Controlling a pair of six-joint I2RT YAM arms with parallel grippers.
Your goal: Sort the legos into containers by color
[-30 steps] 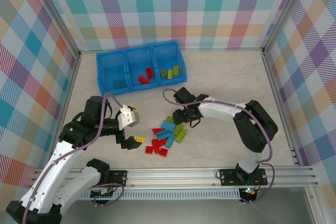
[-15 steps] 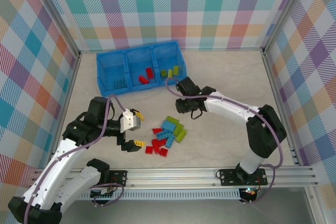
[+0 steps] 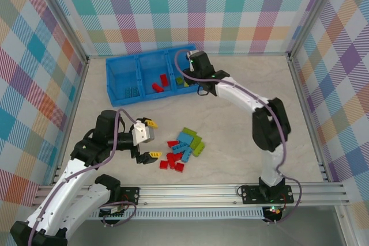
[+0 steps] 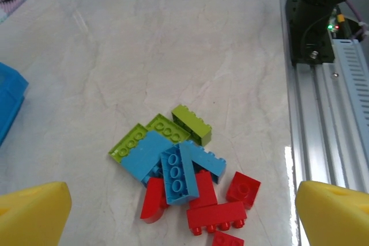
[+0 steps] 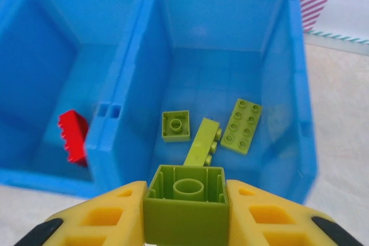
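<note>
My right gripper (image 5: pixel 185 203) is shut on a lime green lego (image 5: pixel 185 207), its hollow underside facing the camera. It hangs over the near wall of the right compartment of the blue tray (image 5: pixel 225 15), where three green legos (image 5: pixel 203 142) lie. In the top view this gripper (image 3: pixel 195 79) is at the tray (image 3: pixel 153 64). A red lego (image 5: pixel 73 135) lies in the middle compartment. The loose pile of red, blue and green legos (image 3: pixel 183 149) sits mid-table. My left gripper (image 3: pixel 151 139) is open just left of the pile (image 4: pixel 179 171), its yellow fingertips (image 4: pixel 31 214) wide apart.
Blue legos (image 3: pixel 131 91) lie in the tray's left compartment and red ones (image 3: pixel 160 83) in the middle. The aluminium rail (image 3: pixel 196 191) runs along the near edge, with the right arm's base (image 4: pixel 314 21) on it. Checkered walls enclose the table.
My right gripper closed on a green lego at the pile, lifted it and carried it back to the tray's right compartment. The left gripper edged slightly toward the pile, still open.
</note>
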